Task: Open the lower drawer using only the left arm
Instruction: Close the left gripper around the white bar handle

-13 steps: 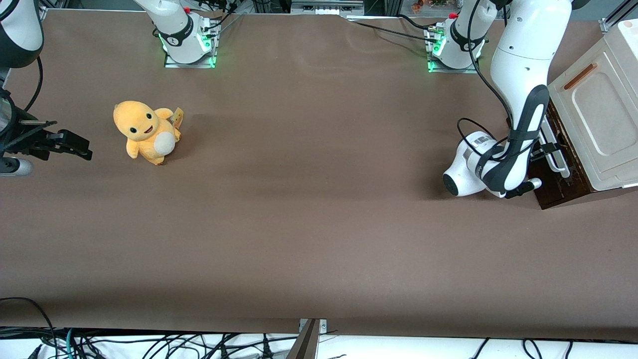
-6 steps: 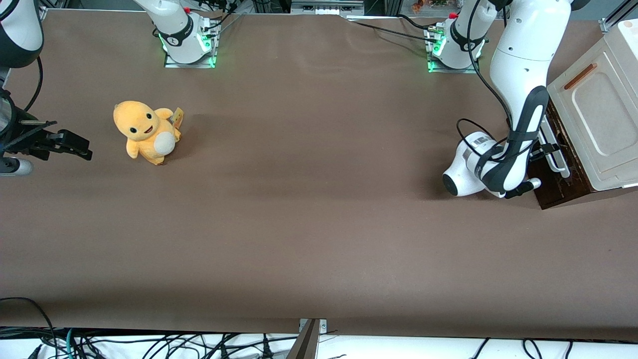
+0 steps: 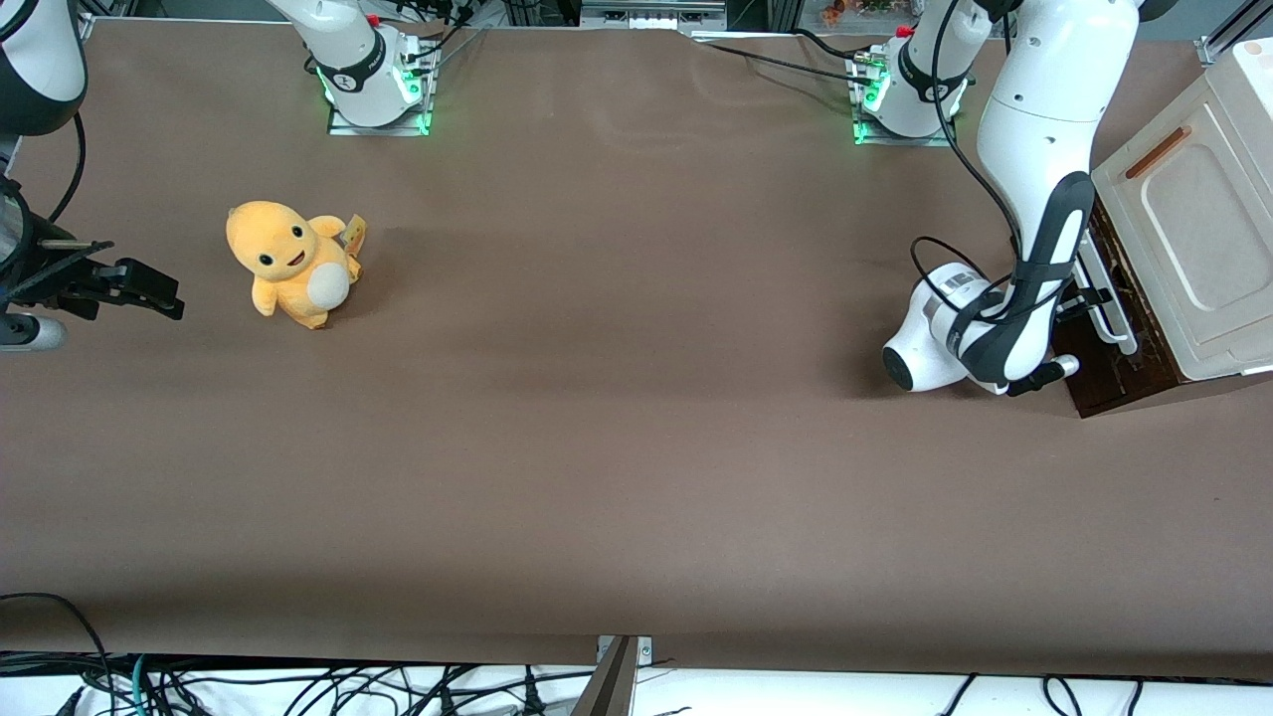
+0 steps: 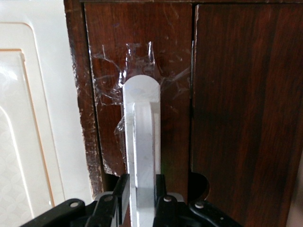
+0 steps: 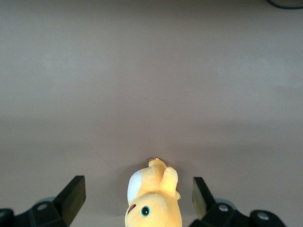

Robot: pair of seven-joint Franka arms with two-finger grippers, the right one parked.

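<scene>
The lower drawer (image 3: 1119, 376) has a dark brown wooden front and sits at the foot of a cabinet at the working arm's end of the table. Its long white bar handle (image 3: 1112, 298) runs along the front. The left arm (image 3: 1034, 149) reaches down to it, and my gripper (image 3: 1087, 297) sits at the handle. In the left wrist view the handle (image 4: 144, 137) runs between the black fingers (image 4: 119, 189), which press it from both sides, so the gripper (image 4: 142, 191) is shut on it. Clear tape shows on the drawer front (image 4: 109, 71) around the handle's end.
A cream panel (image 3: 1188, 229) with a small orange-brown handle (image 3: 1157, 152) lies above the drawer and shows beside it (image 4: 28, 118) in the wrist view. A yellow plush toy (image 3: 291, 263) stands toward the parked arm's end. Brown table cover (image 3: 636, 418) spreads between them.
The left arm's wrist and the cream panel have not moved. The gripper stays at the white handle.
</scene>
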